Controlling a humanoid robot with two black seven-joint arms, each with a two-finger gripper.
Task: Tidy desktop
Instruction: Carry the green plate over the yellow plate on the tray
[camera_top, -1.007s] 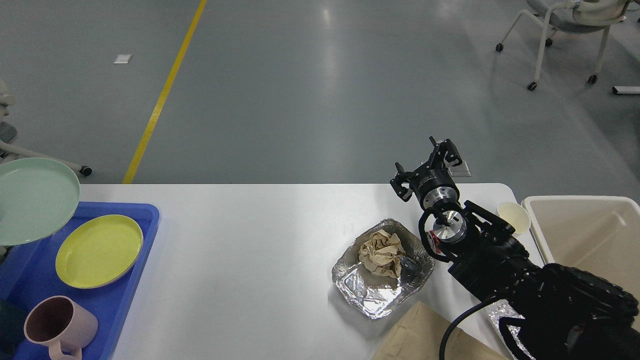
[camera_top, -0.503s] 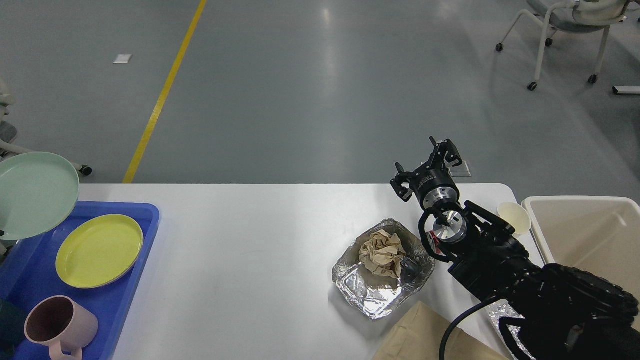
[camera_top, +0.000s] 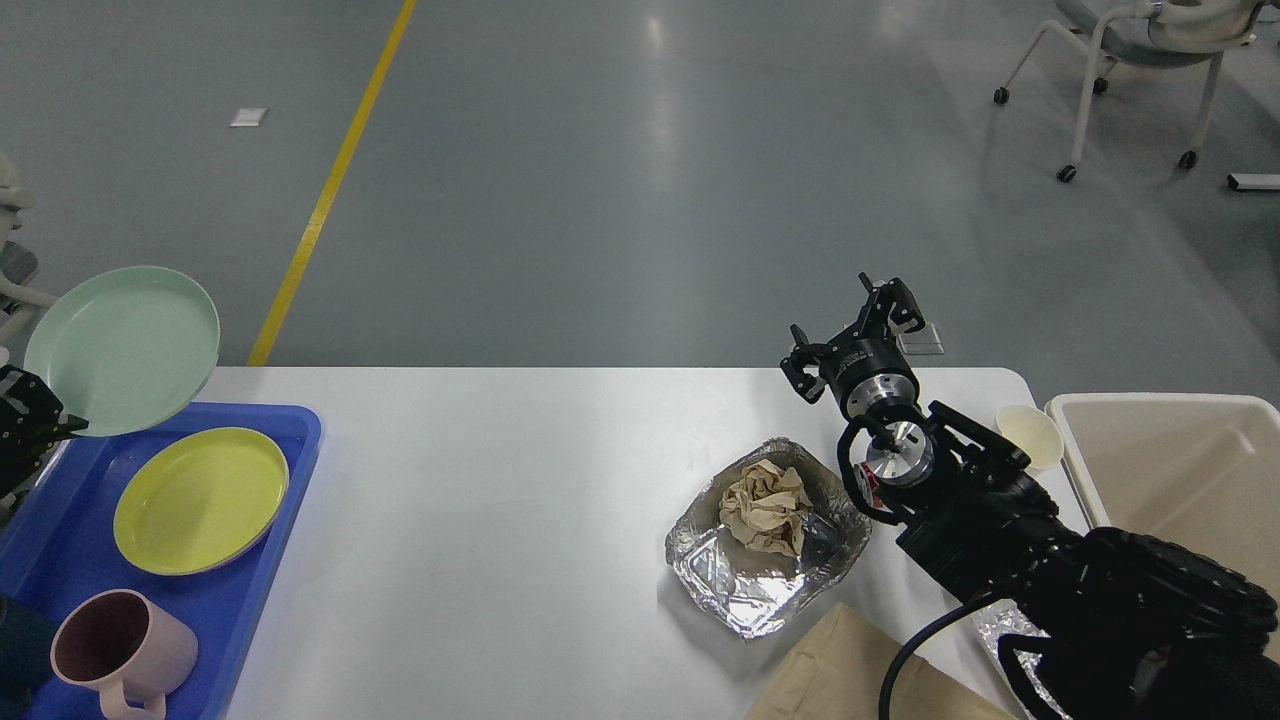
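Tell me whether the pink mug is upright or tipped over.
Upright. The pink mug stands in the blue tray with its open mouth facing up and its dark inside visible.

- Desktop (camera_top: 500, 480): smooth, matt white.
- Tray at 4 o'clock (camera_top: 745, 590): crinkled shiny foil.
- Wad (camera_top: 765, 505) inside: crumpled brown paper.
- Yellow plate (camera_top: 200, 500): smooth, slightly glossy.

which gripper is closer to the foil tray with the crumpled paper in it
Right. The right gripper hovers open just beyond the foil tray, over the desktop's far edge. The left gripper is far off, gripping the green plate.
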